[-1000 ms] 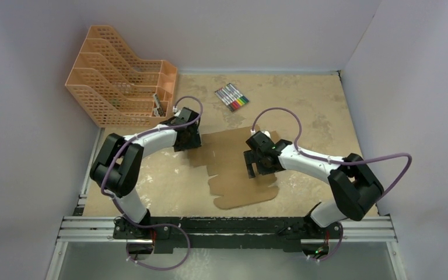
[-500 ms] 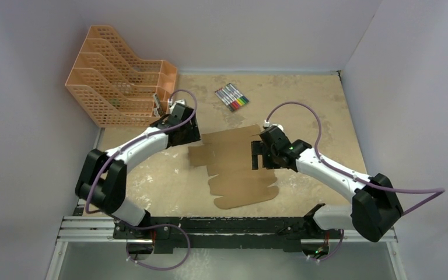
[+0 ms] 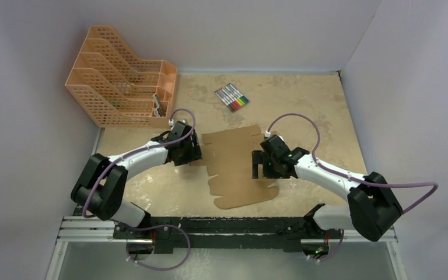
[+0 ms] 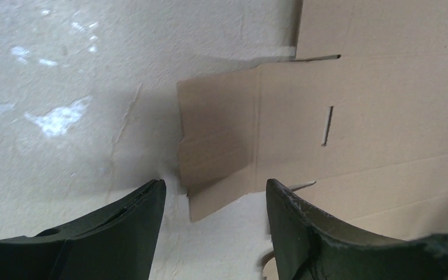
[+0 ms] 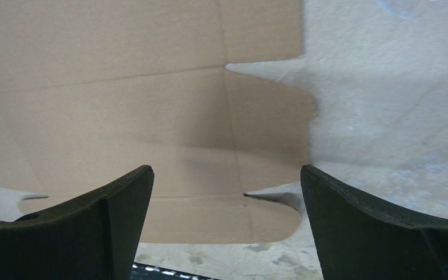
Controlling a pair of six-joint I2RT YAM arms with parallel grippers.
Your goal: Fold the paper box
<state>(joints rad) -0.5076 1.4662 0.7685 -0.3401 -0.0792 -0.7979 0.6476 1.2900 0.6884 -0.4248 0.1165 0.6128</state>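
Cardboard paper box (image 3: 233,169) flat, unfolded. My left tool (image 4: 213,195) spread over box's left flap (image 4: 216,140), right tool (image 5: 226,175) spread over right flap (image 5: 268,134). Next, likely: pinch flap edges, fold up.

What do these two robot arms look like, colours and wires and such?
The left arm and right arm match: white links between black joints, a purple cable looping along each. The left gripper and right gripper each have two dark, tapered fingers.

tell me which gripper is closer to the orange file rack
Left. The left gripper is just near-right of the orange file rack; the right gripper is farther, across the paper box.
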